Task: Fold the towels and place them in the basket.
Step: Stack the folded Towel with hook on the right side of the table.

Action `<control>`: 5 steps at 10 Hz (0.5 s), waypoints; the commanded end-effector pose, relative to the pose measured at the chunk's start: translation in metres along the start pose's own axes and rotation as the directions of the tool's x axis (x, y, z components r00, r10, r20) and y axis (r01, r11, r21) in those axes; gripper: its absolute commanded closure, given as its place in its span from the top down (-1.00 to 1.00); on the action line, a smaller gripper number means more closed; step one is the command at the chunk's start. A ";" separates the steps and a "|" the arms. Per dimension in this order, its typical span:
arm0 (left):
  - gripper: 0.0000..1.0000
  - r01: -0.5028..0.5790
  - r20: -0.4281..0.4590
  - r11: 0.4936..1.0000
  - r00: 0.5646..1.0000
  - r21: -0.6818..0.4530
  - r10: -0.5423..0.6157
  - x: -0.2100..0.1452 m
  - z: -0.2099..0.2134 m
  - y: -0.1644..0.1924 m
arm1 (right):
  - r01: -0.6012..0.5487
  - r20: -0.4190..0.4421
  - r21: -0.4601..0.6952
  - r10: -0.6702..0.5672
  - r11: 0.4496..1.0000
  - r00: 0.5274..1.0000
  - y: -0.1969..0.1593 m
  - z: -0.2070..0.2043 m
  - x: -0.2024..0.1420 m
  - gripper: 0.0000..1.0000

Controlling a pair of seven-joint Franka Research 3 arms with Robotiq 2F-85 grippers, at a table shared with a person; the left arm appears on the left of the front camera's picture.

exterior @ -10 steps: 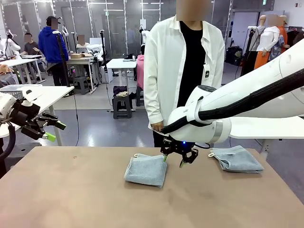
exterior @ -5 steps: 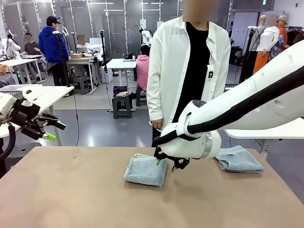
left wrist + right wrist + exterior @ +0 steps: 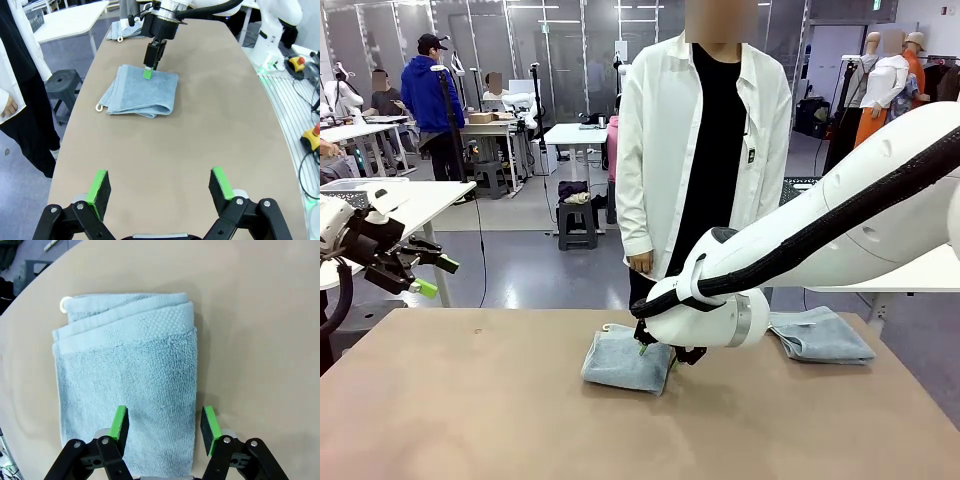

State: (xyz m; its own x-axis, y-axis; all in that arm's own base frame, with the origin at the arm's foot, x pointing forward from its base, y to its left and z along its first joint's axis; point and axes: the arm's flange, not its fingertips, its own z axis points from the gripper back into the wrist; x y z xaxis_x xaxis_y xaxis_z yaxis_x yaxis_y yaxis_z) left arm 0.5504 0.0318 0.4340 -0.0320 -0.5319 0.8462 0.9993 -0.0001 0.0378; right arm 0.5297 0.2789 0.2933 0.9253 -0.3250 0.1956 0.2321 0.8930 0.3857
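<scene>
A folded pale blue towel [image 3: 620, 362] lies at the table's middle, its white loop [image 3: 607, 327] at the far left corner. My right gripper [image 3: 658, 352] hovers open over its right edge. In the right wrist view one pad [image 3: 120, 426] is above this towel [image 3: 127, 375] and the other pad [image 3: 209, 429] is above bare table, with nothing gripped. A second folded towel [image 3: 820, 336] rests at the far right. My left gripper [image 3: 428, 276] hangs open off the table's left side, its own view facing the middle towel [image 3: 142, 92]. A basket stands on a white table behind the work table.
A person in a white shirt [image 3: 665, 150] stands at the far edge, hands down at the sides. The tan table [image 3: 470, 410] has bare room on the left and in front. A white table [image 3: 415, 200] stands behind my left gripper.
My right arm has swung left and lower, from the gap between the two towels to above the middle towel's right edge. The left arm has stayed still.
</scene>
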 end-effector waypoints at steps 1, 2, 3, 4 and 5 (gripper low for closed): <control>1.00 0.004 -0.003 1.000 1.000 0.002 -0.004 0.002 0.001 -0.001 | -0.004 0.034 0.006 0.003 1.000 0.999 0.005 -0.010 0.002 0.46; 1.00 0.004 -0.003 1.000 1.000 0.002 -0.004 0.002 0.001 -0.001 | -0.012 0.033 -0.002 0.012 1.000 0.999 0.005 -0.012 0.003 0.07; 1.00 0.004 -0.003 1.000 1.000 0.002 -0.004 0.002 0.001 -0.001 | -0.021 0.035 -0.001 0.021 1.000 0.999 0.004 -0.013 0.003 0.07; 1.00 0.004 -0.003 1.000 1.000 0.002 -0.004 0.002 0.001 -0.001 | -0.032 0.022 0.003 0.032 0.999 0.999 0.004 -0.013 0.004 -0.32; 1.00 0.004 -0.003 1.000 1.000 0.002 -0.004 0.002 0.001 -0.001 | -0.037 0.023 0.006 0.037 0.999 0.999 0.003 -0.014 0.003 0.03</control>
State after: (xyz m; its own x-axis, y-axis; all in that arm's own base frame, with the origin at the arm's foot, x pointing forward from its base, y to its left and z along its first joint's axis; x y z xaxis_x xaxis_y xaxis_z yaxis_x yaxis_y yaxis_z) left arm 0.5504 0.0318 0.4340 -0.0320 -0.5319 0.8462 0.9993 -0.0001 0.0378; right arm 0.5339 0.2794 0.2856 0.9238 -0.3189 0.2117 0.2208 0.8958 0.3858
